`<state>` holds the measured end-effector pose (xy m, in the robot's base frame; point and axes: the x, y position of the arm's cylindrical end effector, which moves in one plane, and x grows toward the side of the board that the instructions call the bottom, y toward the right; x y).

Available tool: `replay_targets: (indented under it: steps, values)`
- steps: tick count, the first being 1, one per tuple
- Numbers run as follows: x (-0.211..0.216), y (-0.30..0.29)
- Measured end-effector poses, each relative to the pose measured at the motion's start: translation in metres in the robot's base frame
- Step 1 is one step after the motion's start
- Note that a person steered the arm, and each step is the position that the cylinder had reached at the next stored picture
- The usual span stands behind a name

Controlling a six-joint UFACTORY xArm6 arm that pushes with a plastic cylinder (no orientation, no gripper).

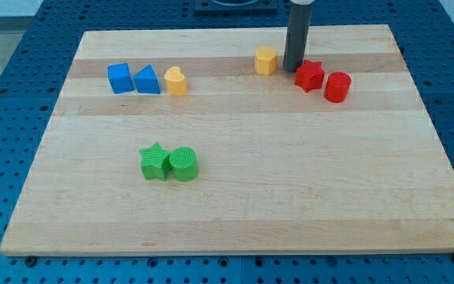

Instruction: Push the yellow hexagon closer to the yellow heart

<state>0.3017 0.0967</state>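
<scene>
I see the yellow hexagon [266, 60] lying flat on the wooden board, close to the top edge and a little right of that edge's middle. It is a short, chunky six-sided block with its flat face up. My tip [292, 70] stands just beside it on the view's right, with a thin gap between them. The yellow heart [176, 81] lies flat too, well apart from the hexagon toward the view's left and slightly lower, nearer the board's centre than the top left corner. Its lobes point up-left.
</scene>
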Motion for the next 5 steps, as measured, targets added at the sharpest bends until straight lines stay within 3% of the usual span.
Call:
replay_targets:
  steps: [4,5]
  values:
    - [0.021,-0.04]
    - [-0.004,-0.018]
